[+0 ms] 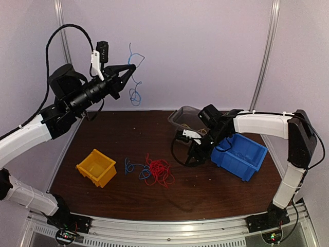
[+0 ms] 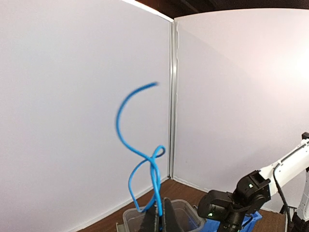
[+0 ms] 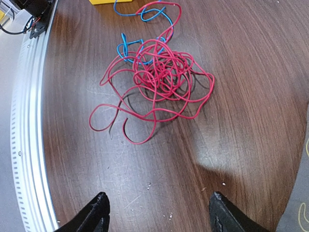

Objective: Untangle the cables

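My left gripper (image 1: 129, 68) is raised high above the table's back left and is shut on a loose blue cable (image 1: 135, 91), which curls above and hangs below it. In the left wrist view the fingers (image 2: 167, 218) pinch that blue cable (image 2: 153, 169), whose looped end stands up against the wall. A red cable tangle (image 1: 160, 171) lies on the table mixed with another blue cable (image 1: 133, 167). It fills the top of the right wrist view as the red tangle (image 3: 161, 72) and blue strands (image 3: 126, 47). My right gripper (image 3: 159, 212) is open and empty, low over the table just right of the tangle (image 1: 193, 154).
A yellow bin (image 1: 96, 167) sits left of the tangle. A blue bin (image 1: 240, 156) is under the right arm, and a clear container (image 1: 182, 117) stands behind it, seen too in the left wrist view (image 2: 186, 212). The table's metal rail (image 3: 26, 121) runs along the near edge.
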Available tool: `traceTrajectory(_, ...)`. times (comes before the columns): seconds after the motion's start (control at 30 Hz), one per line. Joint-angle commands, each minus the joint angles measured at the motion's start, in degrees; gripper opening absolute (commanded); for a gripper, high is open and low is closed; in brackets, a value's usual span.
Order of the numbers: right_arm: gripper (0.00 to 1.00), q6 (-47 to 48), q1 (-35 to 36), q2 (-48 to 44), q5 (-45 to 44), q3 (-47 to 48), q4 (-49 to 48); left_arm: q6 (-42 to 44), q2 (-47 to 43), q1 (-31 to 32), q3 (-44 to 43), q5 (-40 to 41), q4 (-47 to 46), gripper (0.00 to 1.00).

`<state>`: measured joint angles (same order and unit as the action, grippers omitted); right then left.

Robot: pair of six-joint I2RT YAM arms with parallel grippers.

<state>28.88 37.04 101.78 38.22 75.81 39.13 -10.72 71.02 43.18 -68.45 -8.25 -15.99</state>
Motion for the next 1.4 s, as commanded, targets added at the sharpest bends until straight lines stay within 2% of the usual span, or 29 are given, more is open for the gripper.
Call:
traceTrajectory(0.0, 0.72, 1.37, -1.44, -2.99, -2.33, -2.06, -1.56, 2.57, -0.77, 0.15, -1.49, 1.43, 2.62, 0.00)
traceTrajectory(0.27, 0.72, 1.79, -3.21, -12.69, 1.79, 0.16, 1.38, -3.37, 2.02, 0.13, 2.40, -0.64, -2.53, 0.00)
traceTrajectory(0.47, 0.74, -1.54, -2.82, -16.34, 4.27, 5.40, -1.73, -9.56, 5.16, 0.28, 5.53, -4.42, -8.81, 0.00)
traceTrajectory(0.67, 0.71, -9.10, -2.30, -14.91, 3.89, 7.47, -11.63, -13.25, 6.78, 0.53, 6.41, -4.63, -12.77, 0.00)
traceTrajectory(0.77, 0.70, -11.91, -1.82, -11.58, 4.30, 9.88, -13.00, -15.07, 7.23, 0.93, 6.22, -3.69, -14.48, 0.00)
traceTrajectory(1.07, 0.80, -19.95, 0.89, -6.76, 11.50, 13.84, -17.15, -17.09, 8.60, 2.68, 5.25, -3.04, -17.07, 0.00)
traceTrajectory(1.23, 0.79, -23.90, 1.06, -6.89, 9.39, 13.75, -23.62, -19.08, 8.36, 2.96, 6.17, -3.39, -19.15, 0.00)
traceTrajectory(1.37, 0.78, -23.29, 1.20, -5.07, 6.99, 17.14, -24.74, -20.56, 8.69, 2.96, 6.19, -4.94, -19.75, 0.00)
